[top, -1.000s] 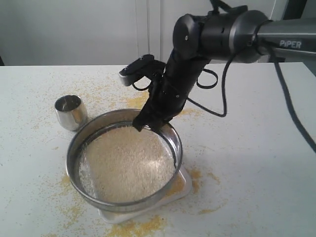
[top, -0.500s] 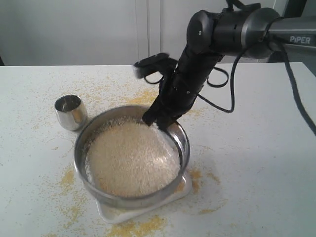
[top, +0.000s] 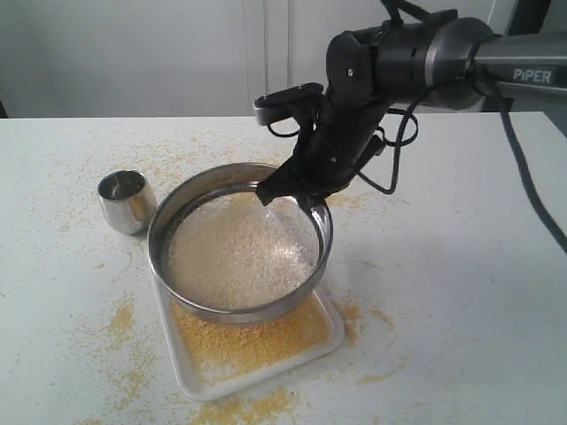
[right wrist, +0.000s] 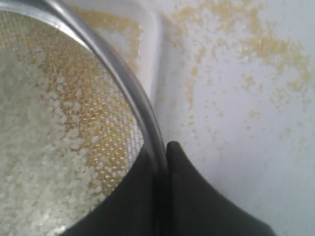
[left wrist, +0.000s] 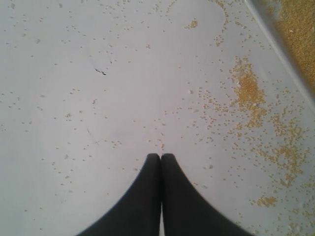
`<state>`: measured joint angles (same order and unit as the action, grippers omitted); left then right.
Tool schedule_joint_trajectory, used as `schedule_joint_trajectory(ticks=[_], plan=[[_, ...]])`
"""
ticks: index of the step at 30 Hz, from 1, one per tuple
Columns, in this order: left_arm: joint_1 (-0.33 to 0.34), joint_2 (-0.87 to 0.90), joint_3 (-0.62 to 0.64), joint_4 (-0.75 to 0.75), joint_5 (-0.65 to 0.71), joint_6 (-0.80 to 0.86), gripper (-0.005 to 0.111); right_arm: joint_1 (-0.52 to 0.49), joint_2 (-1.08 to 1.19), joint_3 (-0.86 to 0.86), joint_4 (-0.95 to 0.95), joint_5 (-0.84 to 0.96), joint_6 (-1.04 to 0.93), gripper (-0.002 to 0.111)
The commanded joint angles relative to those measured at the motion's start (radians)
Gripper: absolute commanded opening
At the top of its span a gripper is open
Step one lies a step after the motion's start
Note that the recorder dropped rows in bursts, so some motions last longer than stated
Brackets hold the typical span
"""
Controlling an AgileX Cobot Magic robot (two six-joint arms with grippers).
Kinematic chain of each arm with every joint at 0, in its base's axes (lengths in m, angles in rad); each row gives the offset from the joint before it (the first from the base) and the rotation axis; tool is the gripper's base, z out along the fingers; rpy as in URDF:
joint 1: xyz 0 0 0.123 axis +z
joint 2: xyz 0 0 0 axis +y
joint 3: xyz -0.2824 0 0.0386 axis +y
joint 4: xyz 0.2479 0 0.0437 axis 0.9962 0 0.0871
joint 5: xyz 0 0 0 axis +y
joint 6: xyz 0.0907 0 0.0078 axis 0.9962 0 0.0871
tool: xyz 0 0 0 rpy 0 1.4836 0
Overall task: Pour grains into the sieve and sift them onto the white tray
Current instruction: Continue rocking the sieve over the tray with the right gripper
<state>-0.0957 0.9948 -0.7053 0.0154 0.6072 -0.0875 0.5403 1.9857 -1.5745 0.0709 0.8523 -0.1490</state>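
1. Right gripper point(top: 285, 191) is clenched on the far rim of the sieve point(top: 239, 312). In the right wrist view its jaws point(right wrist: 165, 147) pinch the steel wall between them, one finger inside and one outside.
2. Nearest to me lies the white tray point(top: 244, 387). A layer of fine yellow meal point(top: 257, 341) covers the part of its floor that shows. I judge this to be meal that has passed through the mesh.
3. Just behind, the sieve hangs over the far part of the tray. I cannot tell whether it touches the tray or is held slightly above it.
4. Inside the sieve the grains point(top: 235, 257) are mostly pale coarse granules. The right wrist view shows yellow specks sitting in the wire mesh near the rim.
5. Further to the left, apart from the sieve, a small steel cup point(top: 127, 200) stands upright and looks empty. So the pouring seems done, and the sifting looks far along. What is left, I think, is some more shaking and then setting the sieve down.
6. Left gripper point(left wrist: 161, 156) is seen only by its own camera. Its fingers are pressed together with nothing between them, above the table point(top: 461, 292), which is scattered with spilled meal.
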Motion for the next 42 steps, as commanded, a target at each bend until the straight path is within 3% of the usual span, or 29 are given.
schedule_joint_trajectory(ticks=[1, 4, 5, 6, 8, 9, 10, 13, 14, 15, 17, 18, 19, 20, 21, 23, 24, 25, 26, 27, 29, 30, 32, 33, 34, 37, 38, 39, 42], plan=[[0.004, -0.009, 0.005, -0.007, 0.006, -0.003, 0.000, 0.046, -0.022, -0.007, 0.064, 0.094, -0.341, 0.000], [0.004, -0.009, 0.005, -0.007, 0.006, -0.003, 0.000, 0.017, -0.024, -0.007, -0.165, -0.037, 0.330, 0.000], [0.004, -0.009, 0.005, -0.007, 0.006, -0.003, 0.000, 0.017, -0.024, -0.005, -0.100, -0.058, 0.329, 0.000], [0.004, -0.009, 0.005, -0.007, 0.006, -0.003, 0.000, 0.030, -0.024, -0.005, -0.006, -0.058, 0.155, 0.000], [0.004, -0.009, 0.005, -0.007, 0.006, -0.003, 0.000, 0.064, -0.024, -0.005, 0.231, 0.040, -0.370, 0.000], [0.004, -0.009, 0.005, -0.007, 0.006, -0.003, 0.000, 0.068, -0.026, -0.007, 0.241, 0.092, -0.528, 0.000], [0.004, -0.009, 0.005, -0.007, 0.006, -0.003, 0.000, 0.066, -0.027, -0.007, 0.193, 0.085, -0.483, 0.000], [0.004, -0.009, 0.005, -0.007, 0.006, -0.003, 0.000, 0.023, -0.027, -0.007, -0.011, -0.071, 0.149, 0.000], [0.004, -0.009, 0.005, -0.007, 0.006, -0.003, 0.000, 0.016, -0.027, -0.007, 0.007, -0.067, 0.183, 0.000], [0.004, -0.009, 0.005, -0.007, 0.006, -0.003, 0.000, 0.016, -0.027, -0.007, 0.056, -0.044, 0.070, 0.000], [0.004, -0.009, 0.005, -0.007, 0.006, -0.003, 0.000, 0.032, -0.027, -0.007, 0.257, 0.094, -0.359, 0.000], [0.004, -0.009, 0.005, -0.007, 0.006, -0.003, 0.000, 0.029, -0.027, -0.007, 0.261, 0.174, -0.533, 0.000], [0.004, -0.009, 0.005, -0.007, 0.006, -0.003, 0.000, 0.015, -0.027, -0.007, 0.198, 0.110, -0.373, 0.000], [0.004, -0.009, 0.005, -0.007, 0.006, -0.003, 0.000, -0.016, -0.027, -0.007, 0.089, 0.003, 0.047, 0.000], [0.004, -0.009, 0.005, -0.007, 0.006, -0.003, 0.000, -0.021, -0.027, -0.007, 0.098, -0.004, 0.113, 0.000], [0.004, -0.009, 0.005, -0.007, 0.006, -0.003, 0.000, 0.003, -0.027, -0.007, 0.310, 0.149, -0.440, 0.000], [0.004, -0.009, 0.005, -0.007, 0.006, -0.003, 0.000, 0.005, -0.028, -0.007, 0.255, 0.161, -0.492, 0.000], [0.004, -0.009, 0.005, -0.007, 0.006, -0.003, 0.000, -0.010, -0.030, -0.007, 0.159, 0.057, -0.278, 0.000], [0.004, -0.009, 0.005, -0.007, 0.006, -0.003, 0.000, -0.035, -0.030, -0.007, 0.042, -0.043, 0.142, 0.000], [0.004, -0.009, 0.005, -0.007, 0.006, -0.003, 0.000, -0.035, -0.030, -0.007, 0.100, -0.037, 0.081, 0.000], [0.004, -0.009, 0.005, -0.007, 0.006, -0.003, 0.000, 0.000, -0.030, -0.007, 0.335, 0.170, -0.579, 0.000], [0.004, -0.009, 0.005, -0.007, 0.006, -0.003, 0.000, 0.004, -0.030, -0.007, 0.306, 0.189, -0.580, 0.000], [0.004, -0.009, 0.005, -0.007, 0.006, -0.003, 0.000, -0.032, -0.030, -0.007, 0.159, -0.008, -0.072, 0.000], [0.004, -0.009, 0.005, -0.007, 0.006, -0.003, 0.000, -0.039, -0.030, -0.007, 0.183, -0.037, 0.055, 0.000], [0.004, -0.009, 0.005, -0.007, 0.006, -0.003, 0.000, -0.033, -0.030, -0.007, 0.250, -0.018, -0.050, 0.000], [0.004, -0.009, 0.005, -0.007, 0.006, -0.003, 0.000, 0.001, -0.032, -0.007, 0.405, 0.192, -0.613, 0.000], [0.004, -0.009, 0.005, -0.007, 0.006, -0.003, 0.000, 0.003, -0.034, -0.007, 0.367, 0.213, -0.647, 0.000], [0.004, -0.009, 0.005, -0.007, 0.006, -0.003, 0.000, -0.001, -0.034, -0.007, 0.310, 0.170, -0.548, 0.000], [0.004, -0.009, 0.005, -0.007, 0.006, -0.003, 0.000, -0.032, -0.033, -0.007, 0.086, -0.042, 0.123, 0.000]])
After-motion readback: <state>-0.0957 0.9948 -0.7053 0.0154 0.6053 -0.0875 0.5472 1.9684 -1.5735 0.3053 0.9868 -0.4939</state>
